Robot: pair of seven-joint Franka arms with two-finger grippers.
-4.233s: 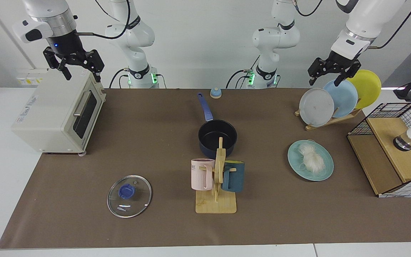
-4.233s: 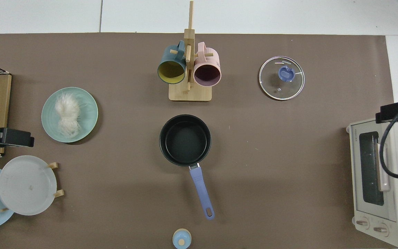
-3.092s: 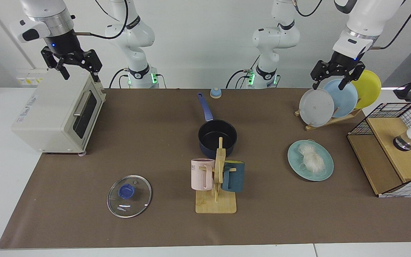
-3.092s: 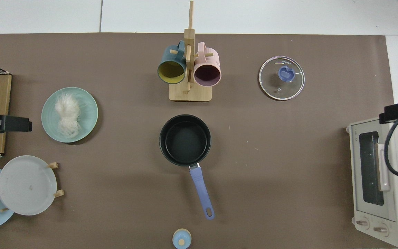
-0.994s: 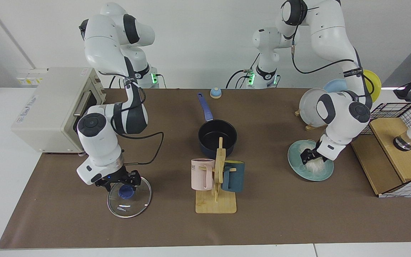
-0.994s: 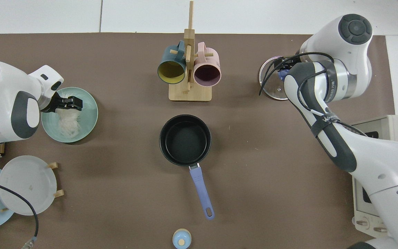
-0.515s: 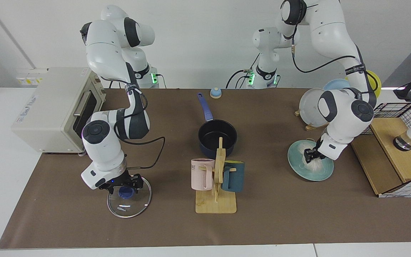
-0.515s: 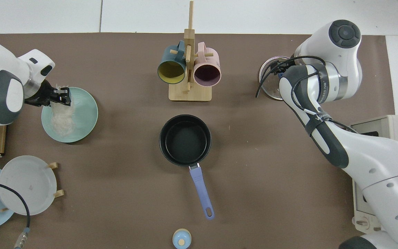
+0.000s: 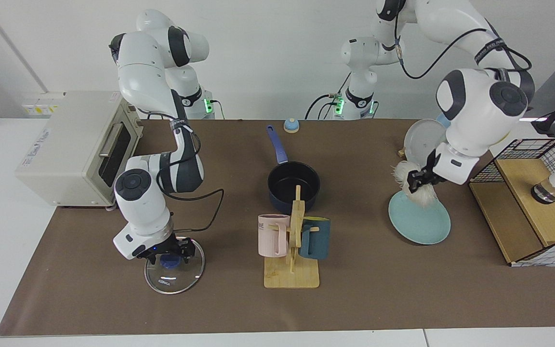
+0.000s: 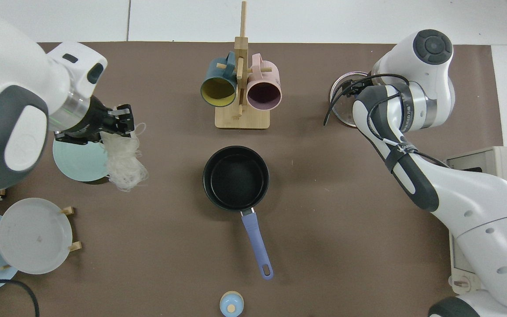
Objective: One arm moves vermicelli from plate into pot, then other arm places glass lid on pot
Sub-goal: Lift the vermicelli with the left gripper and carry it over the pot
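Centrally, the pot [image 9: 293, 186] stands empty on the brown worktop [image 9: 378, 289], its blue handle pointing toward the arm bases, behind the wooden mug rack [image 9: 293, 246] in the facing view. Left hand [image 9: 416, 181]: raised above the far edge of the teal plate [image 9: 419, 218], fingers clamped on the top of the vermicelli [image 9: 413, 185]; the bundle hangs below the hand, clear of the plate, which now lies bare. In the top view the strands [image 10: 123, 165] trail from the same hand [image 10: 117, 119] past the plate's [image 10: 75, 163] rim on the side facing the pot [image 10: 235, 178], well apart from the pot itself. Right hand [image 9: 171, 252]: lowered over the glass lid [image 9: 174, 274], which lies flat on the worktop near the front edge; the fingers stand apart, one on either side of the dark blue knob [image 9: 169, 261]. In the top view the right arm covers most of the lid [image 10: 341, 103], so contact with the knob cannot be told.
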